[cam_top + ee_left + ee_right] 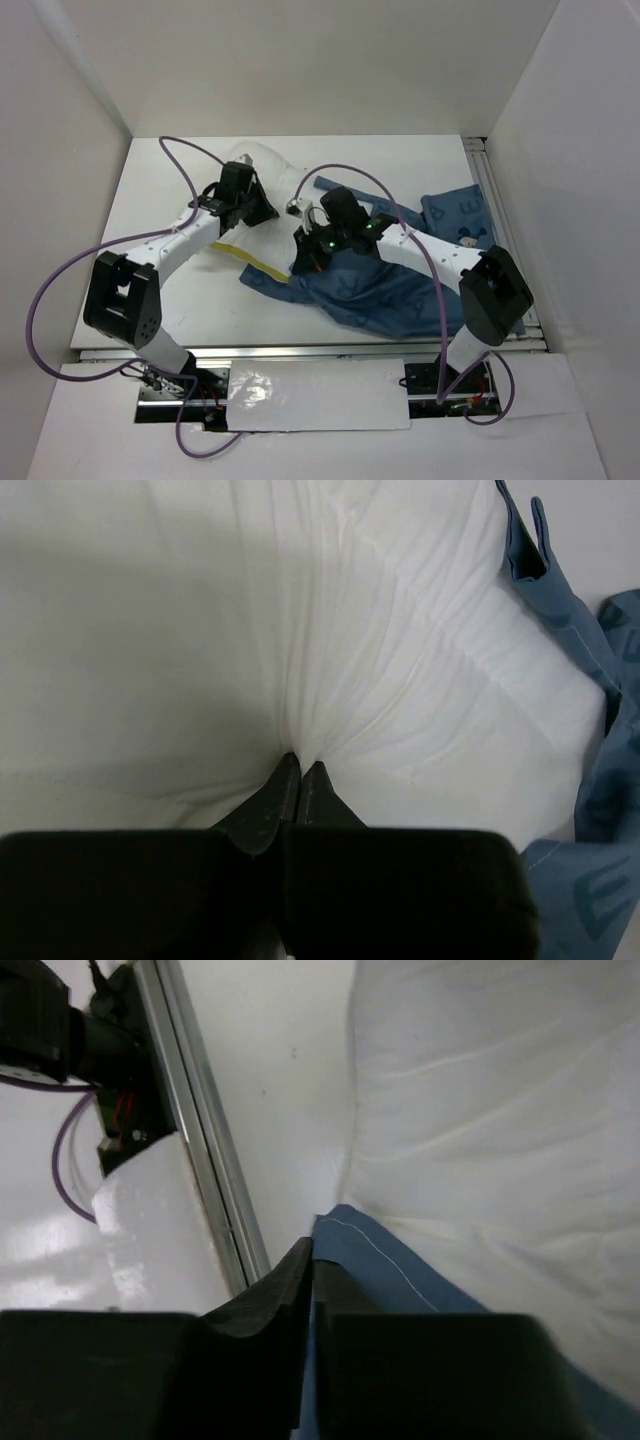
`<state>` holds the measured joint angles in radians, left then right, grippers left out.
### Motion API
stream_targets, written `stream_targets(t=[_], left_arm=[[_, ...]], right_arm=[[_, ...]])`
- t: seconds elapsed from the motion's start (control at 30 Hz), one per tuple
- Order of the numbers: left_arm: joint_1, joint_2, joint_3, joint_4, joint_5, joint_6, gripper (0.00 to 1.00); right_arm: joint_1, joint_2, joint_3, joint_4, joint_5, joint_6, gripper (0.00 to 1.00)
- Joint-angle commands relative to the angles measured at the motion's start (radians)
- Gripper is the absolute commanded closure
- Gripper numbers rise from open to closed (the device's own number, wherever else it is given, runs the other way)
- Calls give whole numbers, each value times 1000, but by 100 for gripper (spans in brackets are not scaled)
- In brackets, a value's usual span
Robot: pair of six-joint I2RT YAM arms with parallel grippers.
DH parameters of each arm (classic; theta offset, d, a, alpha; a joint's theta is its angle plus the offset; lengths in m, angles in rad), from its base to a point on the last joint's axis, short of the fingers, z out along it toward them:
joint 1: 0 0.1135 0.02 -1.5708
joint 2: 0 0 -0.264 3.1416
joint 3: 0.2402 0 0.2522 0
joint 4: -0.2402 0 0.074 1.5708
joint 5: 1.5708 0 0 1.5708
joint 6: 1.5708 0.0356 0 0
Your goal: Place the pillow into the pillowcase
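Here the left gripper (300, 776) pinches a fold of the plump white quilted pillow (400, 660), while the right gripper (312, 1260) clamps the hem of the dark blue fabric pillowcase (400, 1285)

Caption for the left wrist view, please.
Left pincer shut on a pinch of white pillow, blue pillowcase at the right edge.

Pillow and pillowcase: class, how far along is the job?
Done: both grips are set. In hand: the left gripper pinches the pillow; the right gripper holds the pillowcase hem at the pillow's edge. Left: much of the pillow lies bare and must go in.
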<state>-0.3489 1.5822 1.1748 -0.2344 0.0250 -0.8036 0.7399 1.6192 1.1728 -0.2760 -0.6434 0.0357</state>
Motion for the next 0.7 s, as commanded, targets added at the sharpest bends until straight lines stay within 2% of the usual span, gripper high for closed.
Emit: stream_targets(t=[0.0,0.03,0.1,0.17,0.2,0.23,0.3,0.33,0.43,0.53,0.67], left_arm=[[-36,-48,-13,127,73,-100,100],[-36,-48,-41,127,64,-100,100],[-36,-48,-84,136,37,-100,100],[-45,-48,-161,181,12,-100,100],[-45,-48,-182,197,3,-100,100],[-45,-59,-219,228,-6,-91,100],[-56,-59,-231,239,-22,-91,100],[-65,-70,-245,254,-31,-80,100],[-93,-80,-263,291,-60,-57,100],[-117,-102,-273,316,-98,-48,100],[-153,-137,-314,349,-129,-23,100]], right_arm=[[-4,-76,-65,29,17,-34,83],[-4,-114,-76,8,62,-22,79],[-4,-149,-85,-29,157,-2,78],[-4,-189,-49,-130,318,38,65],[-4,-200,-26,-172,371,50,49],[-4,-218,0,-217,478,68,44],[-4,-232,62,-308,575,87,29],[-4,-232,80,-325,678,114,0],[-16,-232,129,-328,807,138,0],[-77,-139,211,-295,847,147,0],[-180,93,375,-285,837,113,0]])
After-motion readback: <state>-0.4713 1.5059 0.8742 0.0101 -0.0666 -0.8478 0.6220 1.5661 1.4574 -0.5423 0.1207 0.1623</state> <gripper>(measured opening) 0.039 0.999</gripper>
